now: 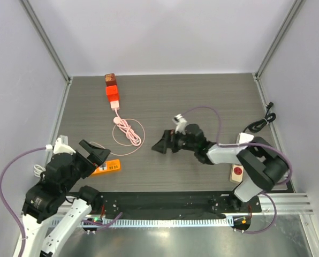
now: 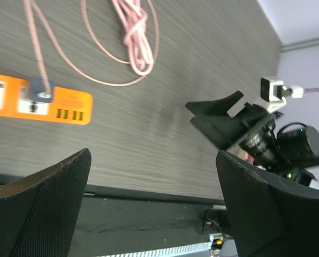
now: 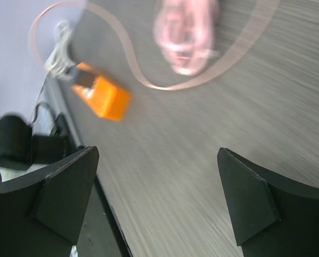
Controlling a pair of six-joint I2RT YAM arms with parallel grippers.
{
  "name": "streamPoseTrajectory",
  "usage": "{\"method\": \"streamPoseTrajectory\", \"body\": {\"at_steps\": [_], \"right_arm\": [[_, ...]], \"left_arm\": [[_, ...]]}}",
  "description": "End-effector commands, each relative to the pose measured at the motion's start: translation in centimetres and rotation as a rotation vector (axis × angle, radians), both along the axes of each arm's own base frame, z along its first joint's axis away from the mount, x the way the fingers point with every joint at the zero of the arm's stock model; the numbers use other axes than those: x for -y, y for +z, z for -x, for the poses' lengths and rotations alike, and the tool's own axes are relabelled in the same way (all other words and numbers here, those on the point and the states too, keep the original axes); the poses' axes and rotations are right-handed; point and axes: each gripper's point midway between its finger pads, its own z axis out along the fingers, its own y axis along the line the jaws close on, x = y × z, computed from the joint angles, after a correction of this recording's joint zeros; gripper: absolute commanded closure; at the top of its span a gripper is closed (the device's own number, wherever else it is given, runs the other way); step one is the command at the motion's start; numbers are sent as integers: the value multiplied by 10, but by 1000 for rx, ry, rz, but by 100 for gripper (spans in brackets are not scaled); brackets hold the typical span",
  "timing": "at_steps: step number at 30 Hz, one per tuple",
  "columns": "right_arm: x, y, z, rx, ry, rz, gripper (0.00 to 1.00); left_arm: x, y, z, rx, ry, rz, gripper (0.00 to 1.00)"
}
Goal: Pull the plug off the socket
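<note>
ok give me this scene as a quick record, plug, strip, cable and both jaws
plug: grey, seated in the power strip
power strip: orange, lying flat at the near left
cable: pink, runs from the plug to a knotted coil, then on to a red block at the far edge
left jaws: wide open, empty, close to the strip, off the plug
right jaws: wide open, empty, right of the coil, pointing toward it
task state: plug not yet pulled

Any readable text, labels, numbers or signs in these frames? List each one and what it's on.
Nothing legible in any view.
Power strip: faint print beside the plug, too small to read.
Button box: no marking legible.
Red blocks: no text seen.
</note>
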Motion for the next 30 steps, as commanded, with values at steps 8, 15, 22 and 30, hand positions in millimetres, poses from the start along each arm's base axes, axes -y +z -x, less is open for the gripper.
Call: {"method": "streamPoseTrajectory", "body": {"at_steps": [8,15,22,30], "right_arm": [[-134,25,74,595,376,-45,7],[-164,11,81,746,392,18,12],[-196,-5,82,788,424,-23,12],[-226,-25,76,776,510,79,17]], "left_arm": [[-32,-30,5,-289,91,-267,0],[-24,-74,-7,-497,213,-238,0],[-23,-74,-17,-571,247,-284,0],[-32,-52,-19,-450,278,-251,0]]}}
